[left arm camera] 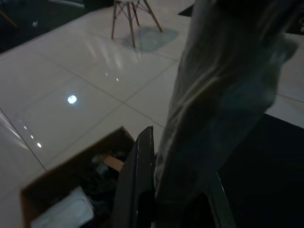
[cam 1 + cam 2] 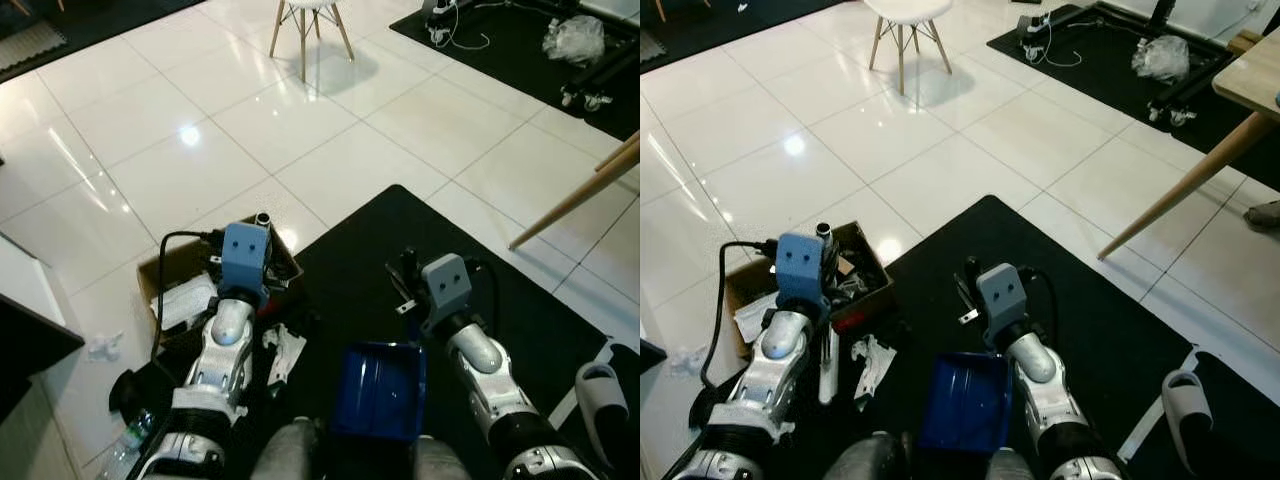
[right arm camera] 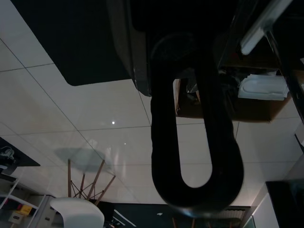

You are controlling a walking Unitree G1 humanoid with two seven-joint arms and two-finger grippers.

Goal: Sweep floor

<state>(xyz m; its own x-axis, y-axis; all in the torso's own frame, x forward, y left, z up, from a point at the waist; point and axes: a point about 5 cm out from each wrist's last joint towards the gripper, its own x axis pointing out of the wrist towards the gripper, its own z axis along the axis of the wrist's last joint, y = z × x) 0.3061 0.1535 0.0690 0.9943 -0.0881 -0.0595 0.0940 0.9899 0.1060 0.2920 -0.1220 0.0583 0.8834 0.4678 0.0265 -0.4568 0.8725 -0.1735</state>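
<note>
Clearly the main risk lies at the cardboard box (image 2: 810, 275) just ahead of the left arm: it stands on the white tiled floor (image 2: 330, 150) at the edge of the black mat (image 2: 1090, 310), packed with wrappers, and a careless swing of the pale handle could tip it or scatter its load. Loose scraps (image 2: 872, 362) already lie on the mat between the arms, and a crumpled bit (image 2: 103, 346) sits on the tile beside the box, so a hasty stroke would likely spread litter rather than gather it. A black cable (image 2: 725, 290) looping near the left arm could also snag.

The left gripper (image 1: 156, 190) has its jaws set around a thick pale shaft (image 1: 223, 90), probably the broom's handle, running upward through them; the grip looks firm, though the view is dim. The right gripper (image 2: 975, 285) reaches forward over the mat, and its wrist view shows a dark looped handle (image 3: 194, 142) held in its jaws, apparently belonging to the blue dustpan (image 2: 380, 390) that hangs low beside that arm. A slack hold there would let the pan tilt and spill.
</note>
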